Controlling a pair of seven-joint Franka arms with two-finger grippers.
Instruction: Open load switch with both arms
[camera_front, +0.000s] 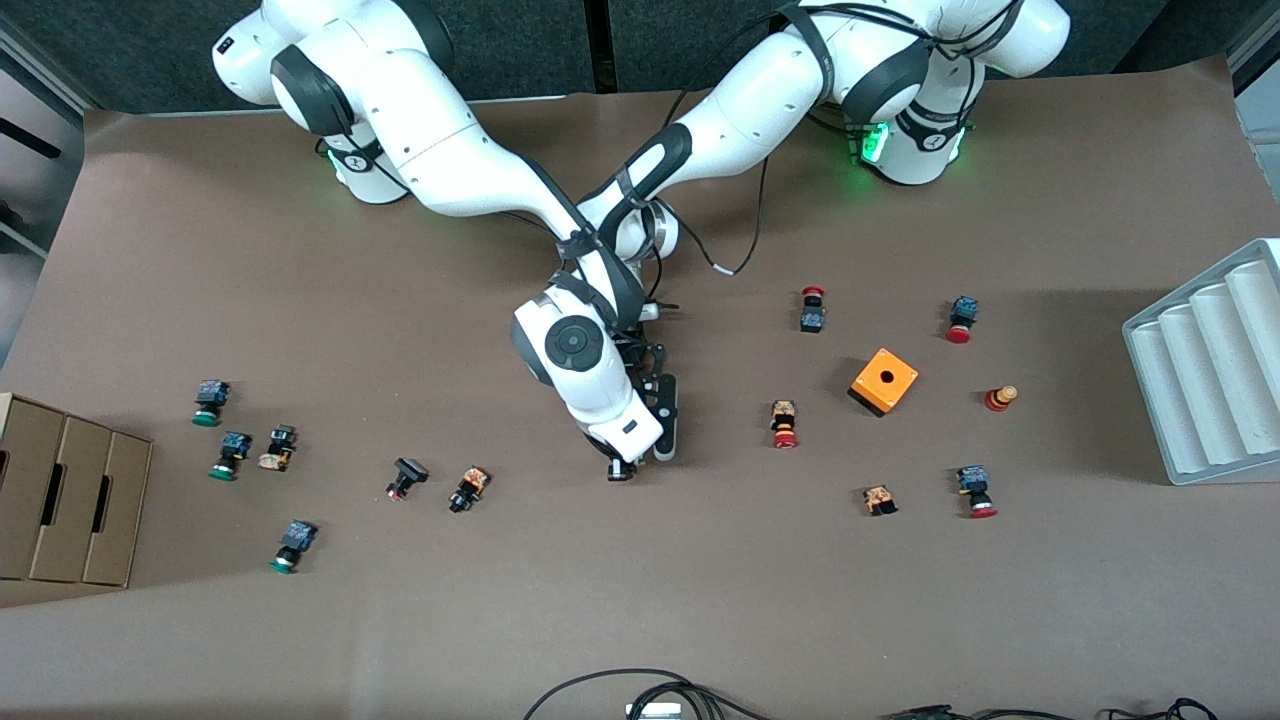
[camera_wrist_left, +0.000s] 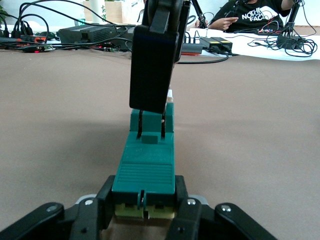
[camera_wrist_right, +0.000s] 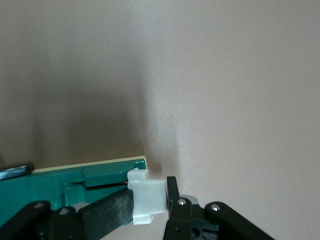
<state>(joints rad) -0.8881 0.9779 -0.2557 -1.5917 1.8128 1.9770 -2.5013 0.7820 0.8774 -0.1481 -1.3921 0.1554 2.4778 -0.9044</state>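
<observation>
- Black cables (camera_front: 640, 690) are lying at the worktop (camera_front: 700, 600) edge nearest the front camera.
- Cardboard box (camera_front: 60, 500) is sitting at the right arm's end of the worktop; green-capped push buttons (camera_front: 210, 402) are lying scattered just beside it.
- Two dark buttons (camera_front: 405, 478) are lying between the green-capped ones and the arms.
- Both arms are reaching in and crossing over the middle of the worktop.
- Load switch (camera_wrist_left: 145, 165) is sitting at the middle of the worktop, spanning between the two tools and mostly hidden under the right arm's wrist in the front view.
- Right tool (camera_wrist_right: 145, 205) has its open fingers around the white sliding piece (camera_wrist_right: 147, 200) at one end of the green block.
- Left tool (camera_wrist_left: 145, 205) is clamping the opposite end of the load switch, one finger on each side.
- Orange cube box (camera_front: 884, 381) is sitting toward the left arm's end, with red-capped buttons (camera_front: 812, 308) lying around it.
- Grey ridged tray (camera_front: 1210, 370) is resting at the left arm's end.
</observation>
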